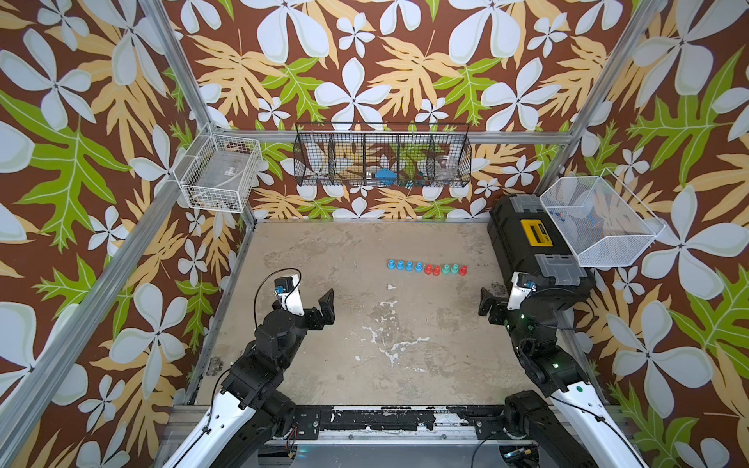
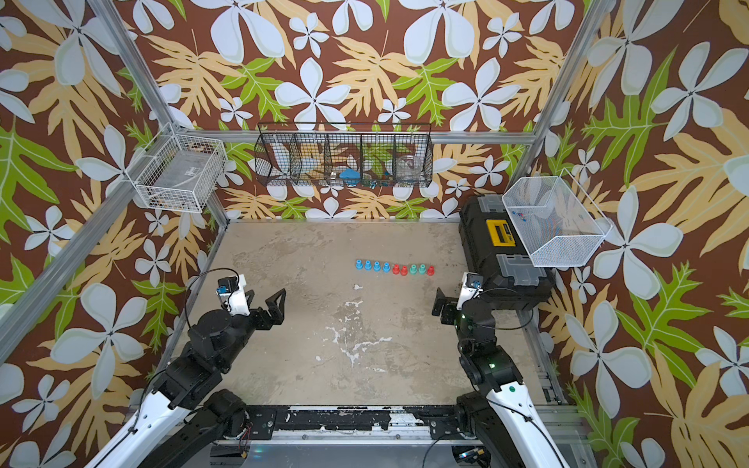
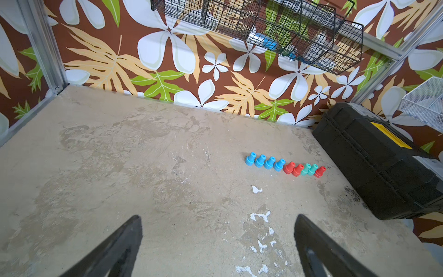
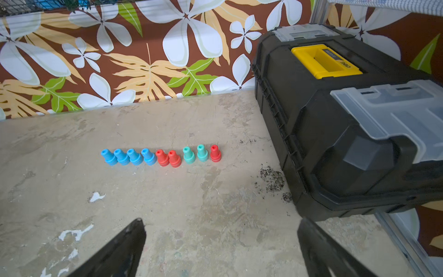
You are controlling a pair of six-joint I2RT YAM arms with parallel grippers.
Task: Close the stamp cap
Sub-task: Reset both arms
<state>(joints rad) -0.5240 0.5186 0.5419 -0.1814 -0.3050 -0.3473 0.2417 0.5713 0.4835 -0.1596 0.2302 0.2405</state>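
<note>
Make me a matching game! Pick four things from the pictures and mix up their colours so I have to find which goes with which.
Things:
1. toolbox handle
2. last stamp, beside the toolbox
3. long wire basket on the back wall
4. four stamps at the row's other end

Colours:
A. blue
B. black
C. yellow
D. red

Pairs: 1-C, 2-D, 3-B, 4-A
</note>
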